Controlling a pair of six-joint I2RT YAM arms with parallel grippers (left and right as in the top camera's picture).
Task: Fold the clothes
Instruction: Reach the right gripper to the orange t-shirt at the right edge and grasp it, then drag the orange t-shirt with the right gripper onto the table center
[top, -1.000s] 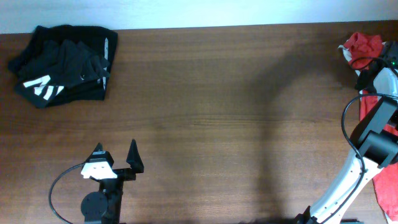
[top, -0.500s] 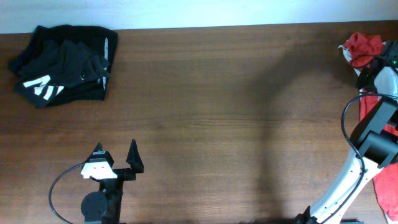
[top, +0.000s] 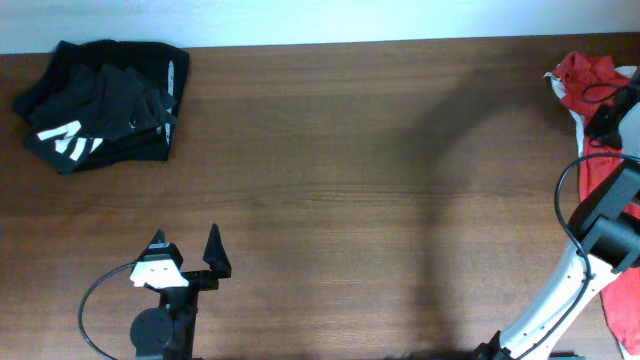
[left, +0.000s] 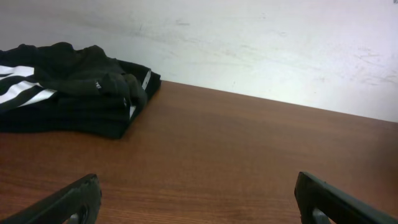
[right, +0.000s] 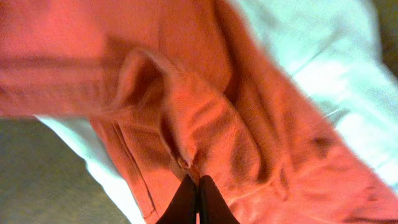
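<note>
**Overhead, then each wrist: right arm pinches the red shirt in the far corner, left arm idle**

Overhead view: the red-orange T-shirt (top: 578, 70) lies bunched at the far right edge of the worktop (top: 350, 180). The right arm (top: 590, 250) rises from the near edge and stretches out long, its wrist tipped down over the cloth. My guess is that the shirt must come onto bare wood before any fold can be made, hence the long reach. The left end effector (top: 185, 233) sits low by the near edge, fingers spread and holding nothing. The black striped garments (top: 100, 100) lie well ahead of it and off to its left.

Left wrist view: both dark fingers show at the bottom corners, wide apart, with bare wood between them. The black pile is ahead and to the left, well apart. I judge this arm is parked clear of the work.

Right wrist view: blurred, but the right end effector (right: 199, 186) has its tips pressed together. A raised ridge of the shirt runs down into them, so it looks clamped on that fold. A white garment (right: 336, 68) lies beneath the shirt, ahead and to the right of the tips. Pinching a ridge likely takes the red layer alone.
</note>
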